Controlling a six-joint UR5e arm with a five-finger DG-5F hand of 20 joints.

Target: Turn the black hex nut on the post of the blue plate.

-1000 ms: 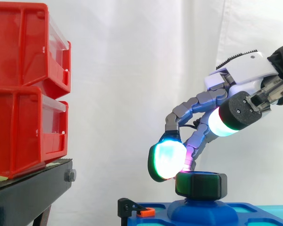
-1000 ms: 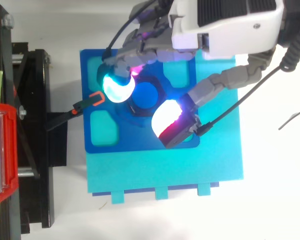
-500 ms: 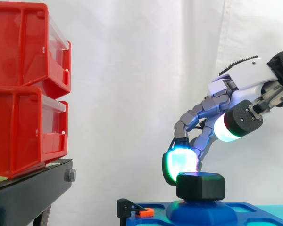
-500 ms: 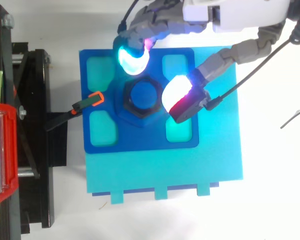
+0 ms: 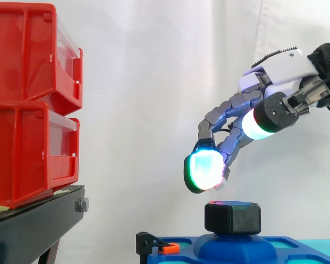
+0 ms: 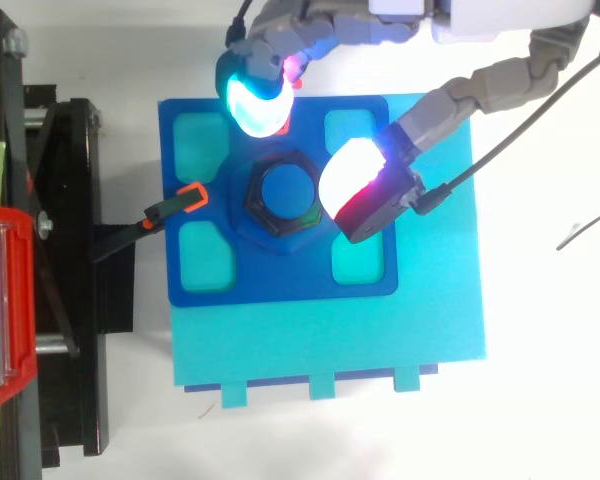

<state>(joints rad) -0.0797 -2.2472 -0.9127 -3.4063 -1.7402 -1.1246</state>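
Your robot hand (image 5: 280, 69) hovered spread and empty, the black hex nut (image 5: 233, 218) sitting just below its glowing pads (image 5: 204, 171) on the post (image 6: 285, 190) of the blue plate (image 6: 280, 275), and if you closed off-centre those pads could well slip off its flats.

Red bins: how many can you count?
2, stacked at the left on the black stand: the upper bin, and the lower bin right beneath it. More may lie beyond the picture's edge.

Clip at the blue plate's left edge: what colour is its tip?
Orange tip on a black clip; top view shows it best.
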